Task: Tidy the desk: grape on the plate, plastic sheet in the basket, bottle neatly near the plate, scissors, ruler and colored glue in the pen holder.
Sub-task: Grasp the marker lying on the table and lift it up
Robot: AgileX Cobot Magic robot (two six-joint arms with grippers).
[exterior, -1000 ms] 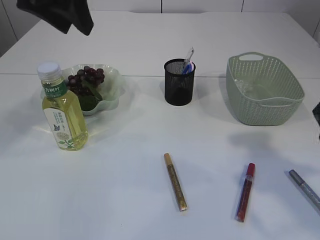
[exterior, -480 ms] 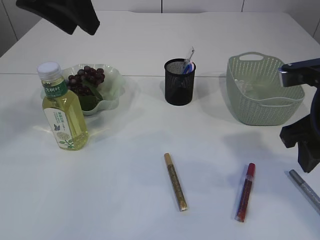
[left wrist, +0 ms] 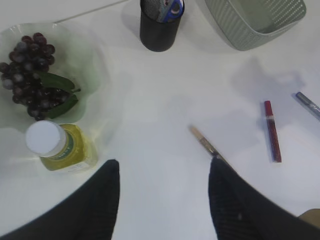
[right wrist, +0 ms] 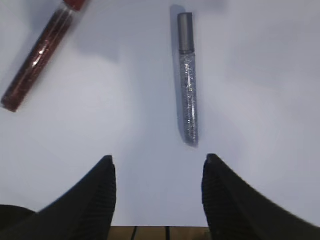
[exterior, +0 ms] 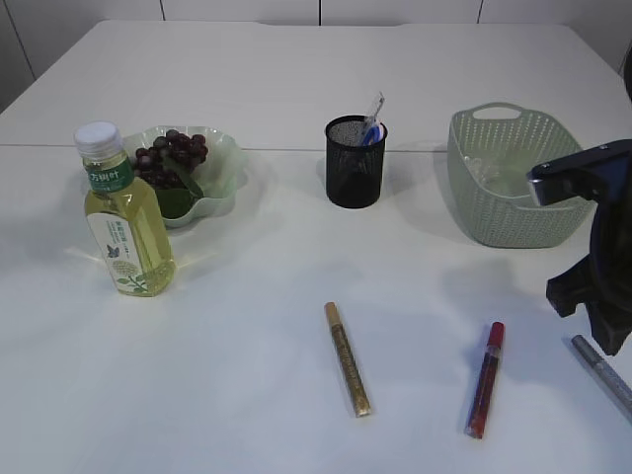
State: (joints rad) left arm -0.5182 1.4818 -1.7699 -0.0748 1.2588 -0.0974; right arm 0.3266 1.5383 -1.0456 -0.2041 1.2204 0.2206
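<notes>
While the right gripper (right wrist: 156, 195) hangs above the white table (exterior: 296, 79) with its two dark fingers spread apart and nothing between them, a silver glitter glue pen (right wrist: 187, 77) lies on the surface just ahead of it, lined up with the gap between the fingers. A red glue pen (right wrist: 40, 55) rests farther ahead and off to that gripper's left, slanted and apart from the silver one. In the exterior view the right arm (exterior: 592, 247) stands just beside the silver pen at the table's near right edge.

The left gripper (left wrist: 165, 195) hangs high over the table, fingers likewise held wide and empty. Directly ahead of its right finger lies a gold glue pen (left wrist: 206, 145); just ahead of its left finger stands the bottle (left wrist: 60, 147) of yellow drink, upright with a white cap, next to the pale green plate (left wrist: 95, 65). The grapes (left wrist: 30, 72) sit on that plate. Well beyond the gripper stands the black mesh pen holder (left wrist: 159, 30), with blue-handled scissors (left wrist: 172, 7) in it, and to the far right the green basket (left wrist: 250, 25), where a clear sheet (exterior: 494, 178) is faintly visible.
</notes>
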